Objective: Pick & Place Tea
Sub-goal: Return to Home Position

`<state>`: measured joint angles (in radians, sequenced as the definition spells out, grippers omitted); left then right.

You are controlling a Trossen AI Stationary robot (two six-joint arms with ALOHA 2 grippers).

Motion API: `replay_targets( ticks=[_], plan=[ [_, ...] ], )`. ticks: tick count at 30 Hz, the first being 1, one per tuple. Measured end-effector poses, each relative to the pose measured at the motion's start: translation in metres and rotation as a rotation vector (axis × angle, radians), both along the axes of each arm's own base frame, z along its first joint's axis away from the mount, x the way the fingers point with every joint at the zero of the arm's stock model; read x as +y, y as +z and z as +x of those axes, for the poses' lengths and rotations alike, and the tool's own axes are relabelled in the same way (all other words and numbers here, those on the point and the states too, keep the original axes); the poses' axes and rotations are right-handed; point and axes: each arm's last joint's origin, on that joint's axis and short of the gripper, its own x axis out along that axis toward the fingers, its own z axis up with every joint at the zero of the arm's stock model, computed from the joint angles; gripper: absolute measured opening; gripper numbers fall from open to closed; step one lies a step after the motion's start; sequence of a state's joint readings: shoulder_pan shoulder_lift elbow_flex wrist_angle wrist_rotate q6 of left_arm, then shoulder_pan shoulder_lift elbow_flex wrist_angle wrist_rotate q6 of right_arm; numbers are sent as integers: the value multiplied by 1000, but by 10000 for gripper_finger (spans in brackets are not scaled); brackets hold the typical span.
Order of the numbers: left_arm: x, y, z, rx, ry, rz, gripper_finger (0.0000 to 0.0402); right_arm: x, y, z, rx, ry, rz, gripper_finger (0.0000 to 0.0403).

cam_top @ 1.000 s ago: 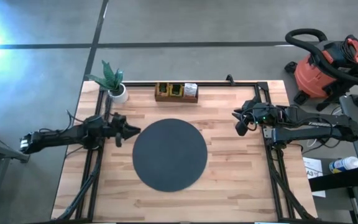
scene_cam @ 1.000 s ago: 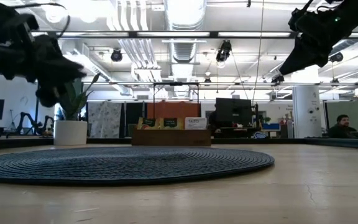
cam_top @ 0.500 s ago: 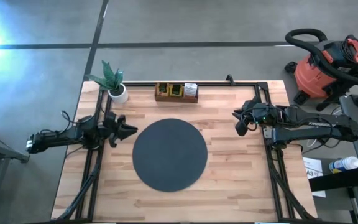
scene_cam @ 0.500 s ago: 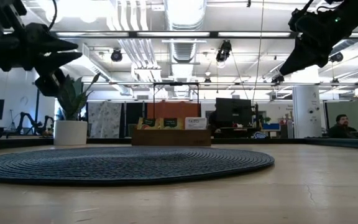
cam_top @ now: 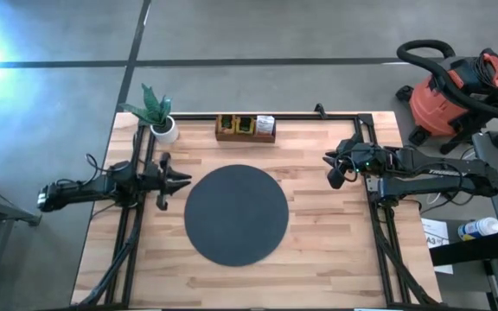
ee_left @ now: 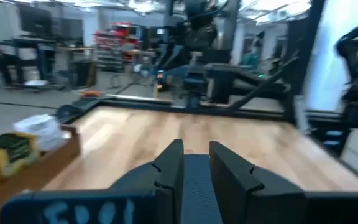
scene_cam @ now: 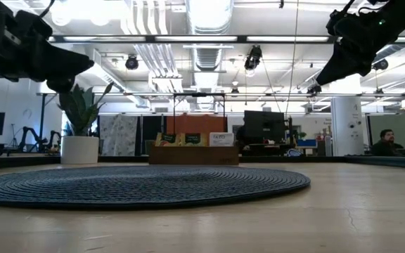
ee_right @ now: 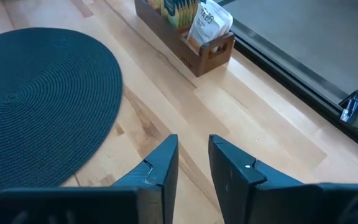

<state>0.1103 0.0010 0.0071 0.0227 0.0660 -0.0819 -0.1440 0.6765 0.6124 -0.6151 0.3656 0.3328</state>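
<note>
The tea packets (cam_top: pixel 245 126), yellow, green and white, stand in a brown wooden tray (cam_top: pixel 227 134) at the table's far edge; they also show in the right wrist view (ee_right: pixel 209 22) and the left wrist view (ee_left: pixel 5 155). A black round mat (cam_top: pixel 236 215) lies at the table's middle. My left gripper (cam_top: pixel 186 180) hovers level at the mat's left rim, open by a narrow gap with nothing in it (ee_left: pixel 196 165). My right gripper (cam_top: pixel 331 170) hangs above the table to the mat's right, tipped down, also narrowly open and holding nothing (ee_right: pixel 193 155).
A potted plant (cam_top: pixel 158 117) stands at the far left corner, close behind my left arm. Black frame rails (cam_top: pixel 374 225) run along the table's left, right and far sides. A red vacuum (cam_top: pixel 456 86) stands off the table. A person (scene_cam: pixel 387 143) sits far behind.
My left gripper has rolled about its own pointing line while staying at the mat's left rim; its fingers stand differently in both views. My right gripper has kept its place.
</note>
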Motion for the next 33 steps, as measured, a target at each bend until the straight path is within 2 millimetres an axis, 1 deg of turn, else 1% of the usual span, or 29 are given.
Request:
replay_targets(
  ticks=[3, 14, 33],
  plan=[
    [0, -1, 0, 10, 37, 10, 71, 0, 0, 0, 0, 0, 0, 85],
    [0, 0, 0, -1, 46, -38, 71, 0, 0, 0, 0, 0, 0, 68],
    [0, 0, 0, -3, 45, -40, 71, 0, 0, 0, 1, 0, 0, 88]
  ],
)
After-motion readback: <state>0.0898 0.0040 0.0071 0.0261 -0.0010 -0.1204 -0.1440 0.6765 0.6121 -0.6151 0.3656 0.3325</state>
